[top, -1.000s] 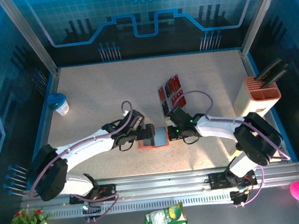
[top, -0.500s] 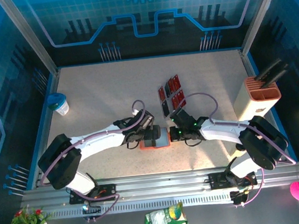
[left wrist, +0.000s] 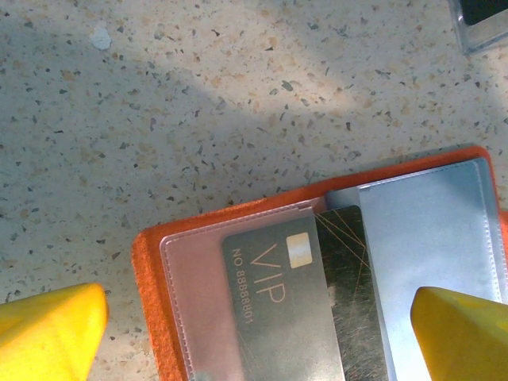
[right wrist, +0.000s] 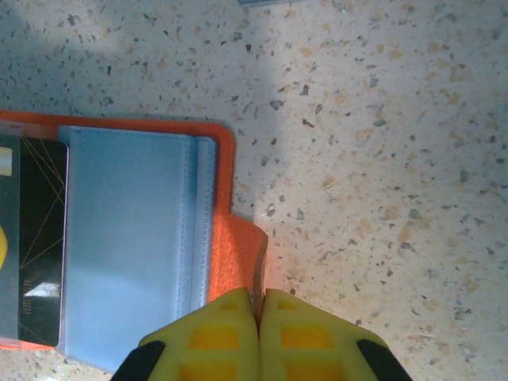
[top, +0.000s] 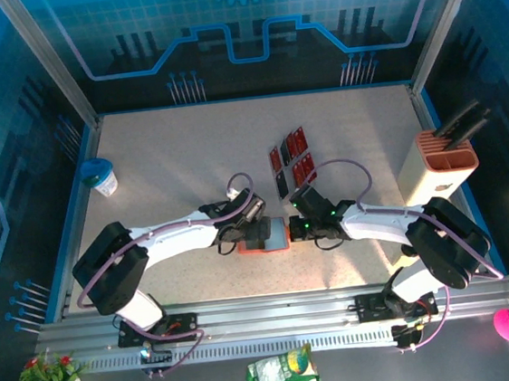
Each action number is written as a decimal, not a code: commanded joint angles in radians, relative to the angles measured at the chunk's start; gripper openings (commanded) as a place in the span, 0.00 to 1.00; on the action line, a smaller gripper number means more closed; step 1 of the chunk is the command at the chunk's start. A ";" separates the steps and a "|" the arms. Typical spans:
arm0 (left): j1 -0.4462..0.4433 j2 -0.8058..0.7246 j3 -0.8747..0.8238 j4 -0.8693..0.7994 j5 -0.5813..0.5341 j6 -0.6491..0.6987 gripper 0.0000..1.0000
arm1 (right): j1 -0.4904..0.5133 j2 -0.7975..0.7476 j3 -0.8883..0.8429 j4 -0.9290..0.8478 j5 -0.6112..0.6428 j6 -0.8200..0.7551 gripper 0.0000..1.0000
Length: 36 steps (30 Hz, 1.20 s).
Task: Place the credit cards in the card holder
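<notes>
Seating black VIP card [left wrist: 278,309] in the clear sleeve of the open card holder [left wrist: 151,262], lower centre of frame. Jaws of left gripper [left wrist: 254,333] are spread wide astride it; right gripper [right wrist: 258,317] is clamped on the orange flap. Card is best pushed squarely while the holder is pinned. Spare credit cards [top: 289,158] are laid above.

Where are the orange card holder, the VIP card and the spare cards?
card holder [left wrist: 147,278]: left wrist view, orange left border.
VIP card [left wrist: 276,305]: left wrist view, its face.
spare cards [top: 297,140]: top view, a red one.
</notes>
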 commanded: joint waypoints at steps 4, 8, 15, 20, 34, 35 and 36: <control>-0.009 0.033 -0.001 -0.016 -0.021 0.032 0.99 | -0.002 0.001 -0.015 0.014 -0.008 0.015 0.00; -0.010 0.044 -0.008 -0.011 -0.021 0.033 0.99 | -0.002 -0.001 -0.020 0.015 -0.007 0.016 0.00; -0.009 0.067 -0.016 -0.001 -0.019 0.041 0.99 | -0.001 -0.001 -0.026 0.021 -0.010 0.020 0.00; -0.010 0.077 -0.019 -0.008 -0.028 0.053 0.99 | -0.002 0.001 -0.026 0.023 -0.012 0.021 0.00; 0.005 0.054 -0.058 -0.054 -0.074 0.065 0.99 | -0.001 -0.002 -0.029 0.012 0.000 0.022 0.00; 0.006 0.050 -0.063 -0.054 -0.075 0.063 0.99 | -0.002 -0.002 -0.030 0.012 0.001 0.023 0.00; 0.009 0.045 -0.067 -0.054 -0.075 0.061 0.99 | -0.002 -0.002 -0.032 0.012 0.002 0.024 0.00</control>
